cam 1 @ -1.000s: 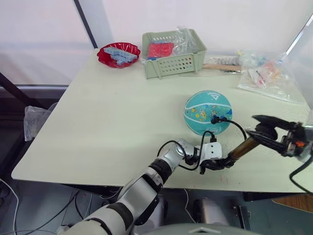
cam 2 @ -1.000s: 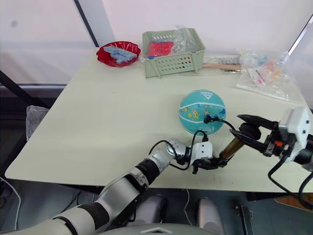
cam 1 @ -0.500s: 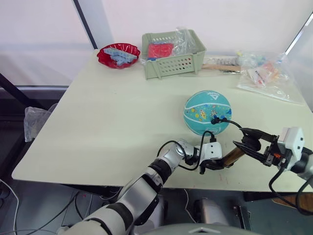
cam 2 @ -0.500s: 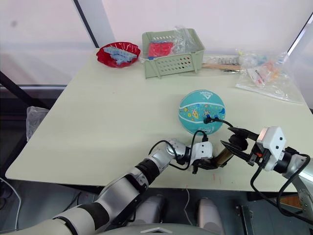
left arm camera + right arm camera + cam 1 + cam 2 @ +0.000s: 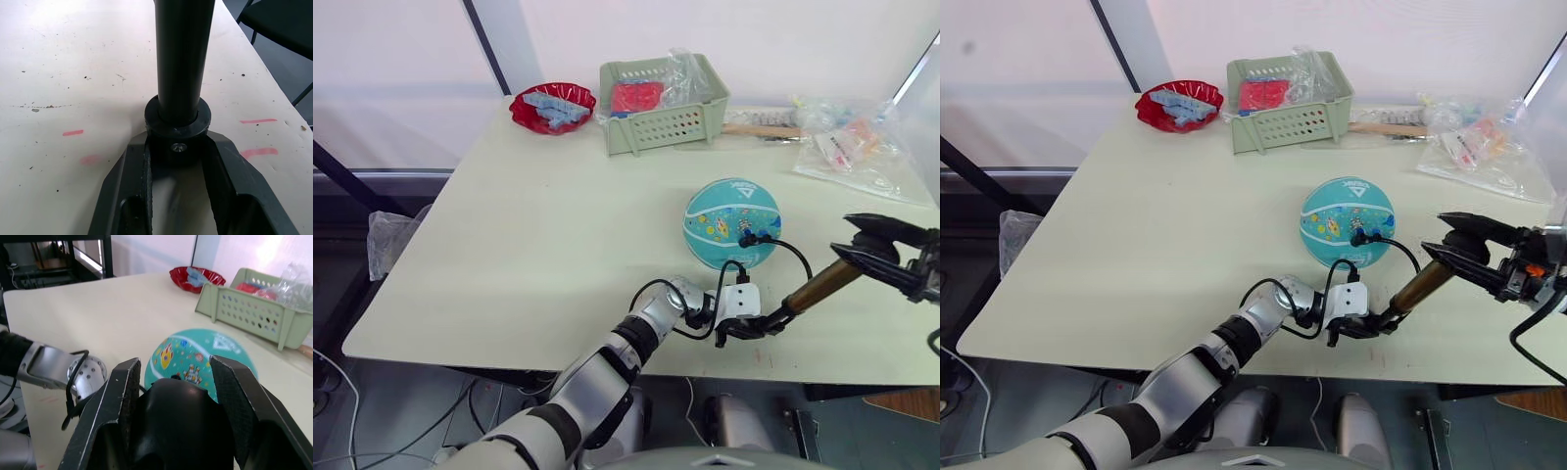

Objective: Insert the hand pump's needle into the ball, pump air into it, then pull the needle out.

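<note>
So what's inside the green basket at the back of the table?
The green basket holds a red packet and crumpled clear plastic; anything beneath them is hidden.

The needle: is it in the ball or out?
In. The hose's black fitting sits flush against the ball; the needle itself is hidden.

Ball [image 5: 1347, 233] mid-table [image 5: 1156, 235], needle [image 5: 1358, 236] seated in its near side. Left gripper [image 5: 1356, 328] clamps pump [image 5: 1412, 291] base; right gripper [image 5: 1457, 238] grips handle. Basket [image 5: 1288, 102], red bowl [image 5: 1178, 105] far edge.
</note>
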Robot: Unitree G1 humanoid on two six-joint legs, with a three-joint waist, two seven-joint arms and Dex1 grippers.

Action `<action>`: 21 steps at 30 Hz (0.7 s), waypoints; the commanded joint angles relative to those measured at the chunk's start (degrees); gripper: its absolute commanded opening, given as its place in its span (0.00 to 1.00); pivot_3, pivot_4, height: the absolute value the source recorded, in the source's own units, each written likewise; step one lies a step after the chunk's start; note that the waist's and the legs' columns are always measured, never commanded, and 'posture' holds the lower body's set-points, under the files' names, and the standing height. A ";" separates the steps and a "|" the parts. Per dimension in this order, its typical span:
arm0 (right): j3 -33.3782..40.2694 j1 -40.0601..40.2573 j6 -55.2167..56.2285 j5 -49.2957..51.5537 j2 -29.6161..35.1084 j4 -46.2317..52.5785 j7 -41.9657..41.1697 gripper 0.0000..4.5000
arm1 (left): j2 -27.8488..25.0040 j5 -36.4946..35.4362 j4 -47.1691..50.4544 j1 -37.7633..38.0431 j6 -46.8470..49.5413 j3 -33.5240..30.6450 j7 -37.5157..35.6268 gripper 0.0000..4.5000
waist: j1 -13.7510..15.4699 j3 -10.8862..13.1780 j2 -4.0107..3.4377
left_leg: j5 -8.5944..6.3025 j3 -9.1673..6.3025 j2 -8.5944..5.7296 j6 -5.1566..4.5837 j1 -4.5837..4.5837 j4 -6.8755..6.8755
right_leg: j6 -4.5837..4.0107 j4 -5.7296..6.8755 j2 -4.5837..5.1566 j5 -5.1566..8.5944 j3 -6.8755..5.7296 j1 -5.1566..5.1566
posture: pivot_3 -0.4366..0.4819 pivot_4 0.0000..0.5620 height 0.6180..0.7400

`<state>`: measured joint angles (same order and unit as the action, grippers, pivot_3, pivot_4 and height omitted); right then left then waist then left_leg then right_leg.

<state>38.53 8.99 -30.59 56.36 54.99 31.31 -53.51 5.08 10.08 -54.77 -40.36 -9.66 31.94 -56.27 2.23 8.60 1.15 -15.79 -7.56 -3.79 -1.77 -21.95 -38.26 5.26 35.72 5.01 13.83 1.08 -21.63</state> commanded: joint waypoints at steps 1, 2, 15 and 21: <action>7.64 -2.85 -2.80 6.78 3.03 1.40 -0.31 0.39 | -3.40 4.81 -7.79 2.73 3.95 1.65 2.05 0.21 | 0.01 0.00 0.00 | 0.00 0.00 0.00 0.00 0.00 0.00 | 0.00 0.00 0.00 0.00 -0.01 0.00 | 0.48 0.27 0.97; 8.50 -3.33 -3.70 7.61 3.67 1.20 -0.18 0.39 | -3.40 4.82 -7.83 2.71 3.94 1.65 2.06 0.21 | 0.02 0.01 0.00 | 0.00 0.00 0.00 0.00 -0.01 0.00 | 0.00 0.00 0.01 0.00 -0.01 -0.01 | 0.48 0.27 0.97; 6.29 -2.94 -7.17 5.45 3.46 2.59 -1.02 0.39 | -3.31 4.86 -8.01 2.68 3.82 1.69 2.10 0.21 | 0.02 0.03 0.17 | 0.00 0.00 0.01 0.00 -0.05 0.00 | 0.00 0.00 0.08 0.00 0.00 -0.02 | 0.48 0.27 0.97; -3.65 0.83 -0.68 -3.74 -2.61 3.74 -2.00 0.39 | -3.37 4.83 -8.16 2.53 3.82 1.61 2.26 0.21 | -0.11 -0.16 0.44 | -0.02 -0.02 0.02 0.03 0.07 0.01 | 0.01 -0.01 0.01 0.00 -0.01 0.01 | 0.48 0.27 0.97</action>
<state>39.34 8.00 -32.51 55.68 53.63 33.99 -53.96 4.89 10.13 -55.18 -40.33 -9.97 31.95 -55.97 2.12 8.44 1.59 -15.81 -7.58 -3.77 -1.74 -21.88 -38.25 5.27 35.71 5.01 13.83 1.08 -21.62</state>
